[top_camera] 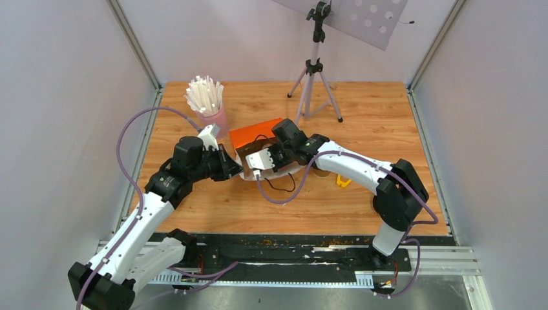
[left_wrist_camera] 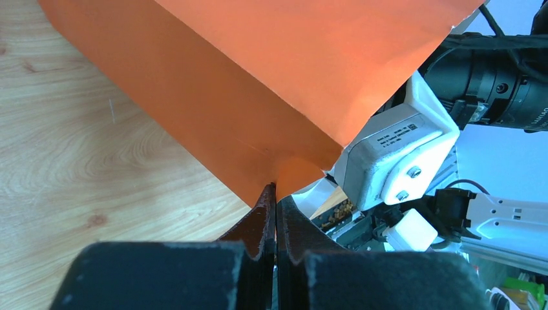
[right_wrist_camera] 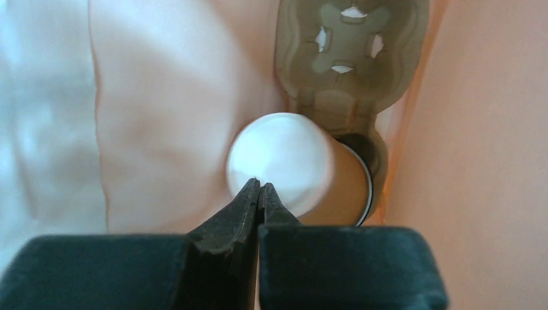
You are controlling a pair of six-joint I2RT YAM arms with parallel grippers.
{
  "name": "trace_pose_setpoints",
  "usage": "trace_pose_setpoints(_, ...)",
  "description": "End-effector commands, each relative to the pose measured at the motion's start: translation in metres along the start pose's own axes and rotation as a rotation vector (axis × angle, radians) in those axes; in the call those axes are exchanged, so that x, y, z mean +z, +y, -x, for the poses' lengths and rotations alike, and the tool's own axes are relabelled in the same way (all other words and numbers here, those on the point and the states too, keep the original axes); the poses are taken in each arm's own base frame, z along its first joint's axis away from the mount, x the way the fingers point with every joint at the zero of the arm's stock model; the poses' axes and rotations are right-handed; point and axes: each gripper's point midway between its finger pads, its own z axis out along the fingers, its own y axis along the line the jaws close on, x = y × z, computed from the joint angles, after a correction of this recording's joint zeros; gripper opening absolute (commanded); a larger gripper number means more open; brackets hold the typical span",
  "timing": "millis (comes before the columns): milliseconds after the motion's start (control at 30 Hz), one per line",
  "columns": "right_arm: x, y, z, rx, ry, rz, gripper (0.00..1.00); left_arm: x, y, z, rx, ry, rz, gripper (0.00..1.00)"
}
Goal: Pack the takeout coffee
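An orange paper bag (top_camera: 257, 134) lies on its side in the middle of the wooden table. My left gripper (left_wrist_camera: 276, 188) is shut on the bag's edge (left_wrist_camera: 294, 171) at its mouth; it also shows in the top view (top_camera: 234, 169). My right gripper (right_wrist_camera: 260, 185) reaches inside the bag and is shut, with its tips against the white end of the kraft-brown coffee cup (right_wrist_camera: 342, 187). The cup lies sideways, its far end in the grey-brown pulp tray (right_wrist_camera: 352, 39). The liquid does not show, and I cannot tell whether a lid is on the cup.
A pink cup of white sticks (top_camera: 208, 103) stands behind the bag to the left. A tripod (top_camera: 314, 77) stands at the back centre. A small yellow object (top_camera: 342, 181) and a small brown one (top_camera: 321, 172) lie by the right forearm.
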Motion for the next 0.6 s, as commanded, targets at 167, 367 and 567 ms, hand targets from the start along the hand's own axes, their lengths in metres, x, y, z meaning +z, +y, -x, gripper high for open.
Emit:
trace_pose_setpoints(167,-0.025,-0.019,0.021,-0.015,-0.055,-0.046,0.00,-0.006,-0.012,0.015,0.013,-0.044,-0.026,0.00)
trace_pose_setpoints(367,-0.028,-0.032,0.019,0.011,-0.049,-0.143,0.25,-0.005,-0.013,0.015,0.015,-0.036,-0.032,0.00)
trace_pose_setpoints(567,-0.023,-0.037,0.018,0.044,-0.051,-0.185,0.33,-0.004,-0.015,0.016,0.018,-0.035,-0.039,0.00)
